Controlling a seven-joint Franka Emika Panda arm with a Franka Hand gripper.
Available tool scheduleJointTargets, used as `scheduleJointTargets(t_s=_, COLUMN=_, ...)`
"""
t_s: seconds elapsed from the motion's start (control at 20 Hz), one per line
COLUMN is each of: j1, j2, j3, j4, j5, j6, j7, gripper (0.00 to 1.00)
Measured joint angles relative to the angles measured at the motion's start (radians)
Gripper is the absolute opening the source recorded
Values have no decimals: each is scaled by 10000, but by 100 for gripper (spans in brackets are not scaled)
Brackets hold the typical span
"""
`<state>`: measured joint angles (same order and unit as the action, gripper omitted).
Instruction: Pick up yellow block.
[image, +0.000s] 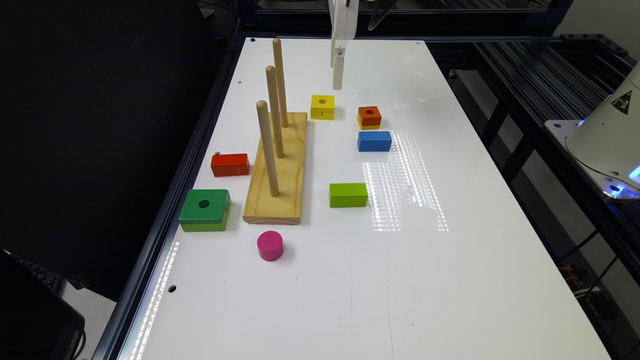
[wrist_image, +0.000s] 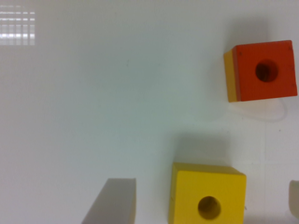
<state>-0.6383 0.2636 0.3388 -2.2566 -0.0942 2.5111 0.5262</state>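
Observation:
The yellow block (image: 322, 106) is a small all-yellow cube with a round hole in its top, sitting on the white table just to the exterior view's right of the wooden peg board. My gripper (image: 338, 80) hangs in the air a little behind and above it. The wrist view looks down on the yellow block (wrist_image: 207, 193), which lies between my two fingertips (wrist_image: 114, 201). My gripper (wrist_image: 203, 205) is open, well wider than the block, and holds nothing.
A cube with an orange top and yellow bottom (image: 369, 117) sits close beside the yellow block, with a blue block (image: 374, 141) in front of it. The peg board (image: 280, 170) carries three tall pegs. Red (image: 230, 164), green (image: 205, 210), lime (image: 348, 194) and pink (image: 270, 245) pieces lie nearer.

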Motion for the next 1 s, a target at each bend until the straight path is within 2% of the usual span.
scheduleJointTargets(t_s=0.1, j1=0, j2=129, j3=-10, j4=-13, j5=-36, j6=77, j7=13, gripper=100)
scheduleJointTargets(t_s=0.15, j1=0, j2=258, j3=-27, j4=-12, j5=-102, j6=191, j7=41, gripper=100)
scheduleJointTargets(t_s=0.25, j1=2, j2=368, j3=-50, j4=-7, j5=-144, j6=299, j7=52, gripper=100)
scheduleJointTargets(t_s=0.7, j1=7, j2=379, j3=-56, j4=-1, j5=-149, j6=315, j7=53, gripper=100)
scheduleJointTargets(t_s=1.0, j1=56, j2=432, j3=-17, j4=147, j5=-149, j6=321, j7=105, gripper=100)
